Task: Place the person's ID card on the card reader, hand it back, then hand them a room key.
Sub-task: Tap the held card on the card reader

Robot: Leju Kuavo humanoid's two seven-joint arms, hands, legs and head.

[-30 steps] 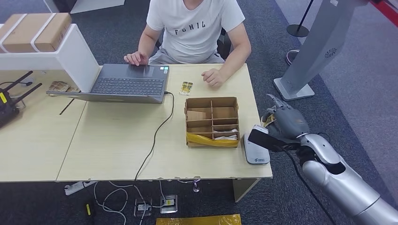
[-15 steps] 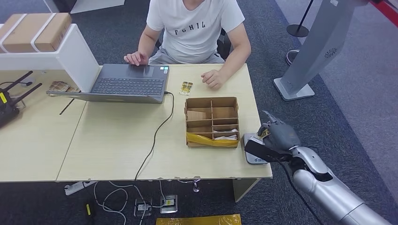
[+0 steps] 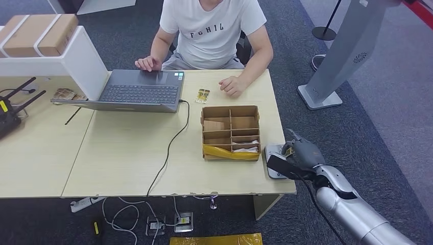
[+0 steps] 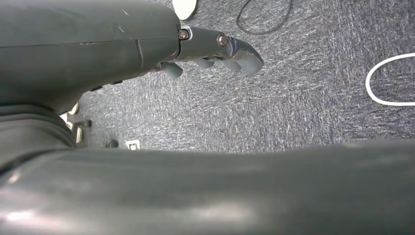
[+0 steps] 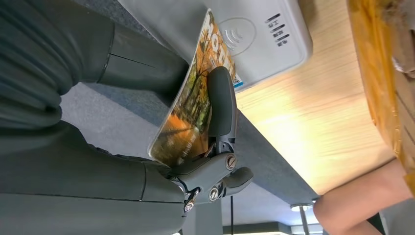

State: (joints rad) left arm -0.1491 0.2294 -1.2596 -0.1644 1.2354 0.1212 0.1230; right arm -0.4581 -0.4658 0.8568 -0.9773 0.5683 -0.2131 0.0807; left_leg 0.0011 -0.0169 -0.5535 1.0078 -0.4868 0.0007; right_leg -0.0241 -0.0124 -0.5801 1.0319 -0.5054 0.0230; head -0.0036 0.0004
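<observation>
Writing first: the person's (image 3: 212,30) white tee reads roughly "FGHIL". Reader (image 5: 254,39) top has a contactless-wave symbol and small bar marks; in head view a small blue logo sits on its near end, unreadable. Card (image 5: 193,105) has an orange autumn-tree picture w/ white lettering, too cropped and tilted to read.

R hand (image 3: 301,153) is at the desk's (image 3: 127,153) right front corner, over the reader (image 3: 274,162). R wrist view: card pinched between thumb and a dark finger (image 5: 221,105) lying across its printed face; other fingers curled below. Card is tilted, its far edge at or just over the reader's edge; contact can't be told. Not lying flat on the reader.

L hand (image 4: 215,49) hangs over grey carpet, fingers loosely bent, nothing in them.

Head view gives the layout: cardboard box (image 3: 231,132) w/ dividers just left of the reader, yellow tape on its front, white items in a near compartment. A small yellowish item (image 3: 202,95) lies beyond the box near the person's hand (image 3: 232,84). Laptop (image 3: 140,91) is open, cable running off the desk front. Router (image 3: 10,109) at far left, brown box (image 3: 35,34) on a white shelf.

R wrist view adds card art and reader symbol, which the head view has hidden behind the hand; yellow tape and a bare forearm show at frame edge.
</observation>
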